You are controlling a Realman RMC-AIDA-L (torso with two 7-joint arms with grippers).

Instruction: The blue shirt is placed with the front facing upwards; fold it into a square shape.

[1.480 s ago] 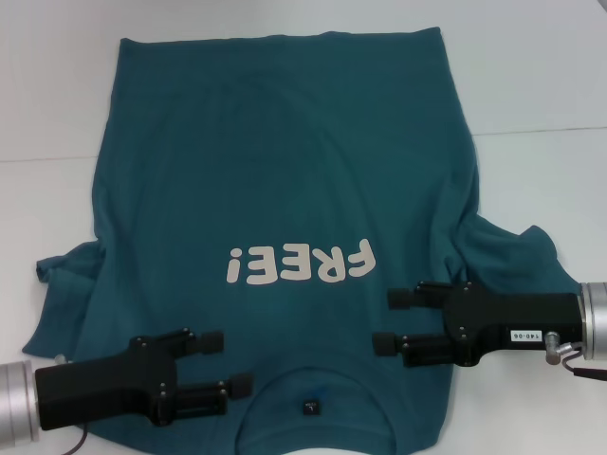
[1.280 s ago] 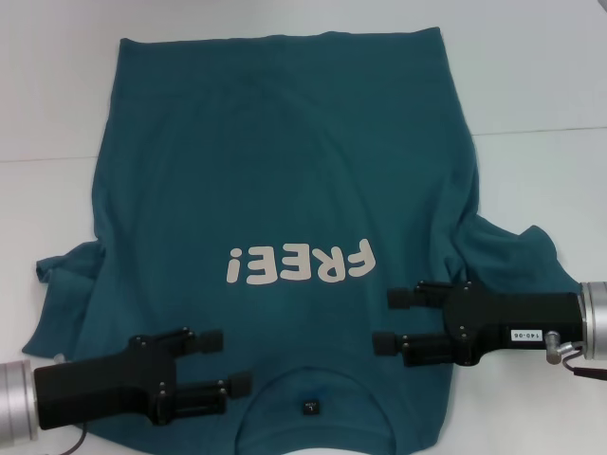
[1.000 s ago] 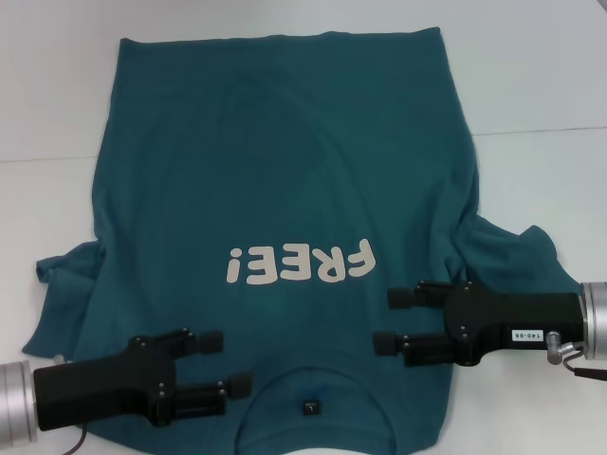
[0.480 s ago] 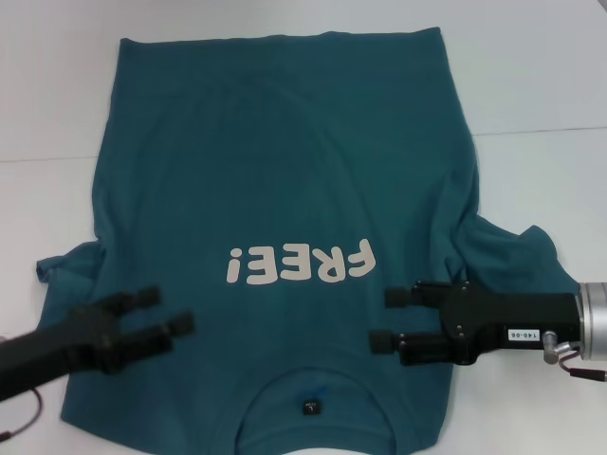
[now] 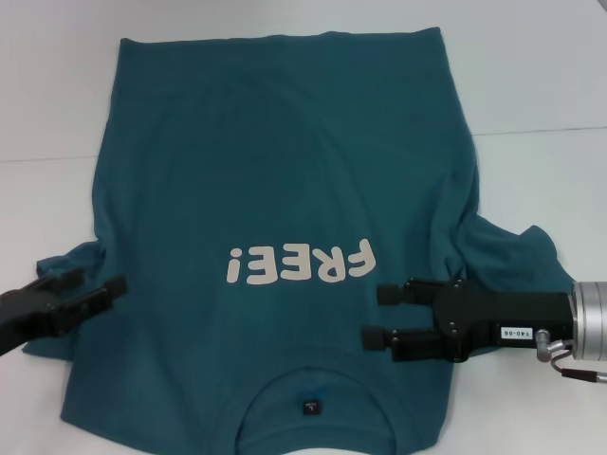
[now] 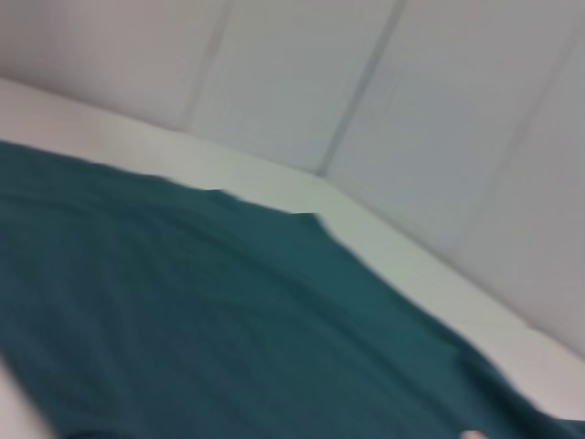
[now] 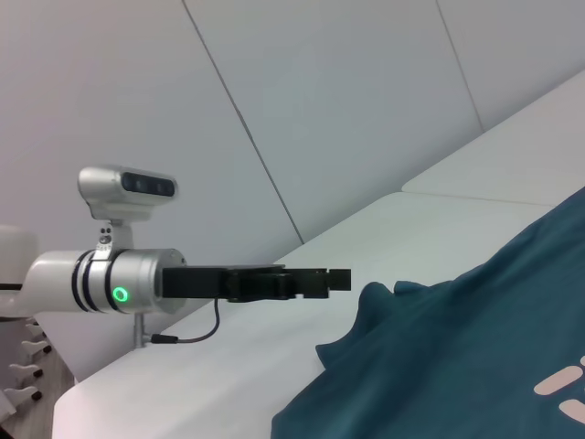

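Note:
The blue shirt [image 5: 275, 171] lies flat and face up, its collar and small dark tag [image 5: 308, 408] at the near edge and the off-white "FREE!" print [image 5: 297, 263] reading upside down. My left gripper [image 5: 102, 282] is open over the shirt's left sleeve [image 5: 59, 265], with nothing between its fingers. My right gripper [image 5: 381, 315] is open above the shirt's right shoulder, its fingers pointing toward the print. The right wrist view shows the left gripper [image 7: 340, 279] hovering above the bunched sleeve of the shirt [image 7: 457, 357]. In the left wrist view the shirt, the table and the wall show.
The white table [image 5: 550, 76] extends around the shirt, with a seam running across it at mid-depth. The shirt's right sleeve [image 5: 517, 254] lies rumpled beside the right arm. A pale wall [image 7: 320, 110] stands behind the table.
My left arm has swung away from the collar area, out to the shirt's left sleeve. My right gripper has barely moved. The shirt has not moved.

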